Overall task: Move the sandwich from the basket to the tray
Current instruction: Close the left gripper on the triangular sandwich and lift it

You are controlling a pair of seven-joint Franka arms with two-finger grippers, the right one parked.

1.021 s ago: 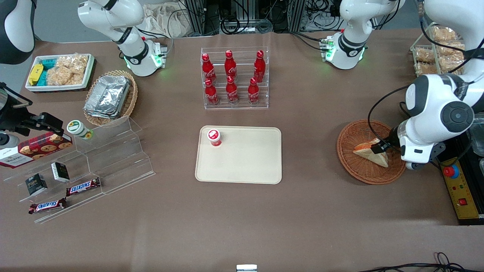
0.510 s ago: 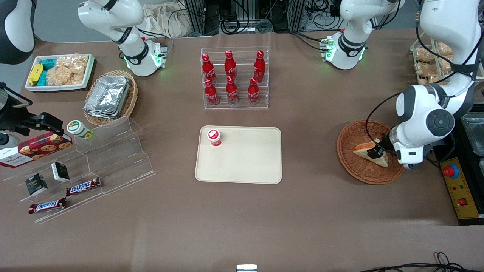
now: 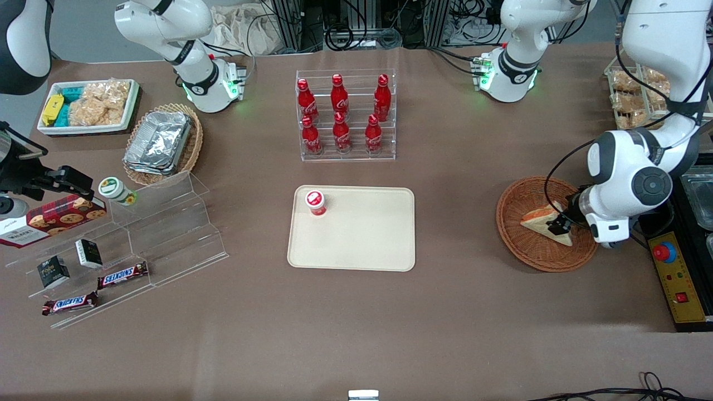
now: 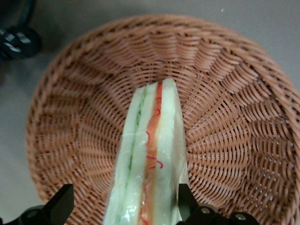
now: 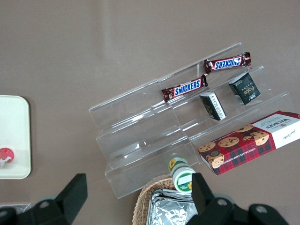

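Note:
The sandwich, a pale bread wedge with an orange and green filling edge, lies in the round reddish-brown wicker basket toward the working arm's end of the table. My left gripper is above the basket, open, with its fingers either side of the sandwich's wide end. In the left wrist view the sandwich stands on edge in the basket; both fingertips are above the bread, not touching it. The beige tray lies at mid-table.
A red-capped cup stands on the tray's corner. A clear rack of red bottles stands farther from the camera than the tray. A control box with a red button lies beside the basket. Clear step shelves with snacks stand toward the parked arm's end.
The left arm's wrist has swung a little and the gripper has come down much lower over the sandwich. The sandwich and basket have not moved.

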